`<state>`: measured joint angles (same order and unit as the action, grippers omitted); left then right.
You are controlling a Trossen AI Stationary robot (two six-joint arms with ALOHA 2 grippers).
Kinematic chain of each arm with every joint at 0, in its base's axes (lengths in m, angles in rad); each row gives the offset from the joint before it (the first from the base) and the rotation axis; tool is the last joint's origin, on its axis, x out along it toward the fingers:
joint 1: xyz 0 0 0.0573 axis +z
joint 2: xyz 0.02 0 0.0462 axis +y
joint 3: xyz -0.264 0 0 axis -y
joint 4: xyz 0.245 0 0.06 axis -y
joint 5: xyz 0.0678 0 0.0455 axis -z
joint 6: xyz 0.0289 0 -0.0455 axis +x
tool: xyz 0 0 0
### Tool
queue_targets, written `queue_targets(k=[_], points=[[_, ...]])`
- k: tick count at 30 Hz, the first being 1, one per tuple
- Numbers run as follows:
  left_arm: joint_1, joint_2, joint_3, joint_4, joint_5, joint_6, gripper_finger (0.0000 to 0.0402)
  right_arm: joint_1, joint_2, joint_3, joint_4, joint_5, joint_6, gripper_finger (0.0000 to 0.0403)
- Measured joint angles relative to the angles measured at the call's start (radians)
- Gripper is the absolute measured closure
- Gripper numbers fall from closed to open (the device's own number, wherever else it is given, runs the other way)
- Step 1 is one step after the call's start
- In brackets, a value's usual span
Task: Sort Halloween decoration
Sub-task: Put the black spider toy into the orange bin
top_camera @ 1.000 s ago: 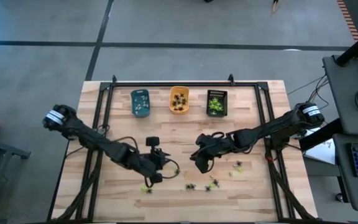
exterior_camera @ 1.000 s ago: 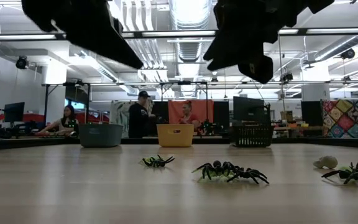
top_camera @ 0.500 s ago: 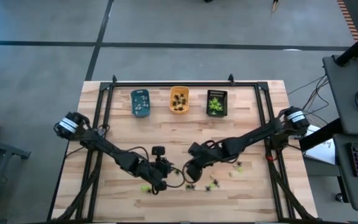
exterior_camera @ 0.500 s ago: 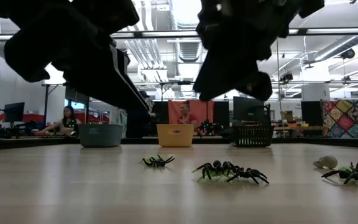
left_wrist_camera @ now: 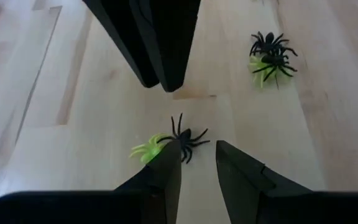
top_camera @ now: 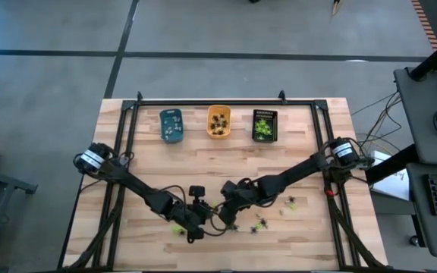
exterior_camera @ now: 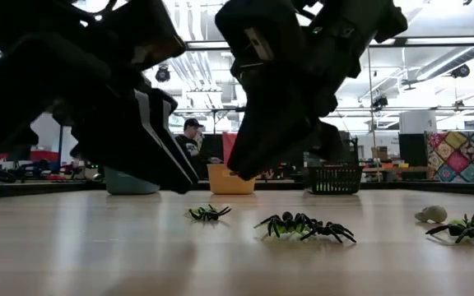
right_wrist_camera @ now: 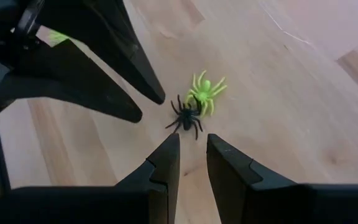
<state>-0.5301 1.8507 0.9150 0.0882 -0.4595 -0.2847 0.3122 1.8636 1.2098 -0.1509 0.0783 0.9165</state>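
Both arms are matte black with jointed links, each carrying a white-banded collar near its base, loose black cables, and flat, wedge-shaped black fingers point(left_wrist_camera: 160, 180).

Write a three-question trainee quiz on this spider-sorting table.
1. True or false: the left tool and the right tool each grip a spider.
2. Which tray stands in the middle of the row? A blue tray, B orange tray, C black tray.
3. Fill in: between the tools, a black spider lies beside a ___ one.
Key: 1 false, both are open and empty; 2 B; 3 yellow-green spider.
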Motion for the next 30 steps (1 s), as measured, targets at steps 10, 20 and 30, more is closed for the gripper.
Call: queue_targets(k=[10,20,30], points=[[0.002,0.06,0.0,0.043,-0.002,-0.012,0.0318,0.004,0.003,-0.003,0.006,0.002,-0.014,0.0332],[0.002,0.075,0.0,0.049,-0.004,-0.026,0.0318,0.018,0.003,-0.004,0.008,0.017,-0.047,0.0332],[0.002,0.075,0.0,0.048,-0.004,-0.035,0.0318,0.017,0.003,-0.012,0.037,0.032,-0.049,0.0332]])
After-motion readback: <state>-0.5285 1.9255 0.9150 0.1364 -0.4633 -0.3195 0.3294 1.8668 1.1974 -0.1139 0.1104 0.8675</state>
